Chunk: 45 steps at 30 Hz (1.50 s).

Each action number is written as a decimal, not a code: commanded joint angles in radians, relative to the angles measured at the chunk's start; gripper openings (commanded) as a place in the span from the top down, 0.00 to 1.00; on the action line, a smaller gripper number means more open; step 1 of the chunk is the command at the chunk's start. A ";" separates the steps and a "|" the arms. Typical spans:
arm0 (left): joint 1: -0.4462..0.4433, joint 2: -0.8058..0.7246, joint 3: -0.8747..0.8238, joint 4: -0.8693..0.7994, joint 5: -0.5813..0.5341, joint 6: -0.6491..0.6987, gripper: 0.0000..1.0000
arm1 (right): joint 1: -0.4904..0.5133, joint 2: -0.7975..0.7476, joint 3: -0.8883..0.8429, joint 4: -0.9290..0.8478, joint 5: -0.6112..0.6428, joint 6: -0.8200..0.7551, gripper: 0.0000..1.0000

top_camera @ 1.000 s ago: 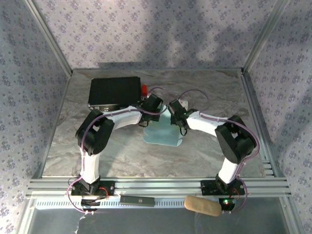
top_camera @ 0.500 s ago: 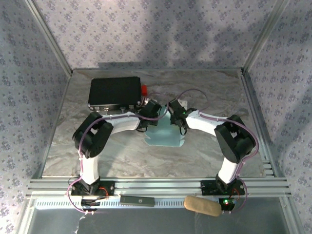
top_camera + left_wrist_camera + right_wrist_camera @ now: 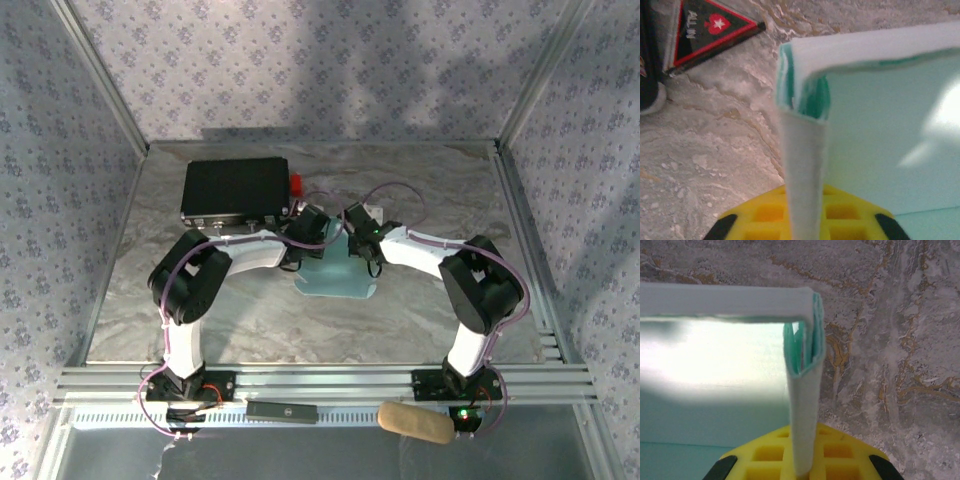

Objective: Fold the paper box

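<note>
The pale light-blue paper box (image 3: 335,278) sits at mid-table, its far side raised between both arms. My left gripper (image 3: 312,230) is at its far left corner, my right gripper (image 3: 364,240) at its far right corner. In the left wrist view a doubled side wall (image 3: 802,160) stands edge-on and runs down into my left gripper (image 3: 802,222), which is shut on it; the box's inner panel (image 3: 885,135) spreads to the right. In the right wrist view the other doubled wall (image 3: 804,400) is pinched by my right gripper (image 3: 802,457), the panel (image 3: 715,370) lying to the left.
A black case (image 3: 235,190) with a red part (image 3: 296,183) lies at the back left, close to the left gripper. A black triangular piece with red trim (image 3: 710,30) lies on the marble beside it. On the near rail rest a tan roll (image 3: 415,422) and a dark bar (image 3: 282,410).
The left gripper has moved a little nearer and lower with the box's left wall, and the box's far edge has come down with it. The right gripper has barely shifted.
</note>
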 commanded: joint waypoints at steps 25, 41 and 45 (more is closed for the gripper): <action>-0.009 -0.075 -0.061 -0.087 -0.083 0.039 1.00 | 0.006 0.019 0.018 -0.047 0.058 0.003 1.00; 0.015 -0.245 -0.049 -0.106 -0.006 0.038 0.38 | 0.006 0.025 0.031 -0.071 0.056 0.004 1.00; 0.054 -0.245 -0.022 -0.091 0.124 0.057 0.38 | 0.005 0.036 0.046 -0.084 0.047 0.003 1.00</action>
